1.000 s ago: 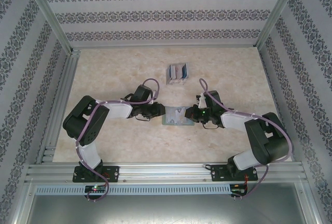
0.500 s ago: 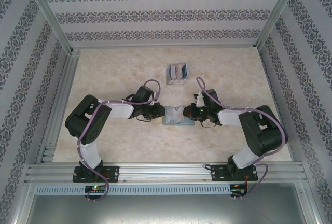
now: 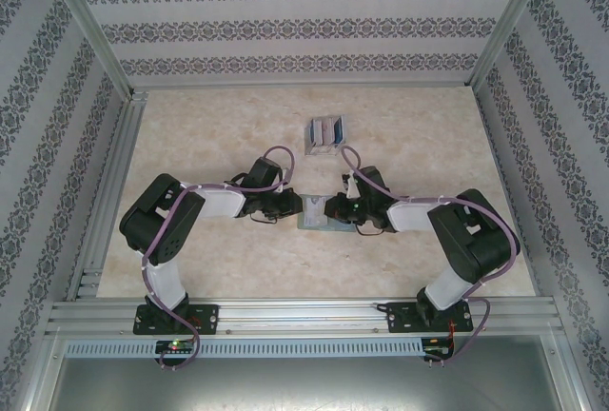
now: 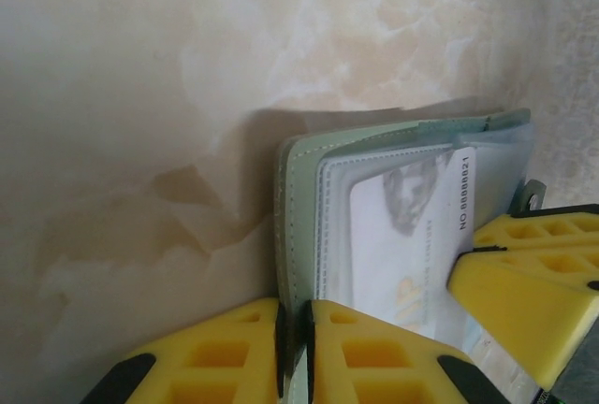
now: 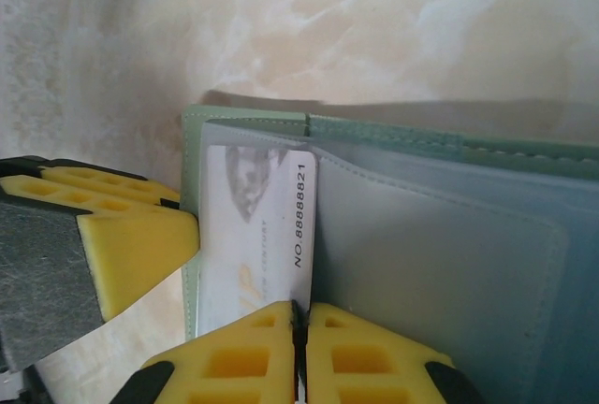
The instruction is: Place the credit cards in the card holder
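**Two pincers meet at the card holder**

The right arm has swung left within the last second, so insertion looks under way. The right pincer [image 5: 299, 324] is clenched on a white card [image 5: 257, 226] lying on the card holder [image 5: 449, 236]. The left pincer [image 4: 295, 329] clamps the holder's cover edge. The remaining credit cards [image 3: 325, 133] sit farther back on the desk [image 3: 209, 126].

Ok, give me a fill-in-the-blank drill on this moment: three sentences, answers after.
1. The left gripper is shut on the ____ cover of the card holder.
2. A ____ card printed with a number sits in the holder's clear sleeve, beside the right gripper.
3. Seen from above, the credit cards lie ____ from the arm bases than the card holder.

Missing words: green; white; farther
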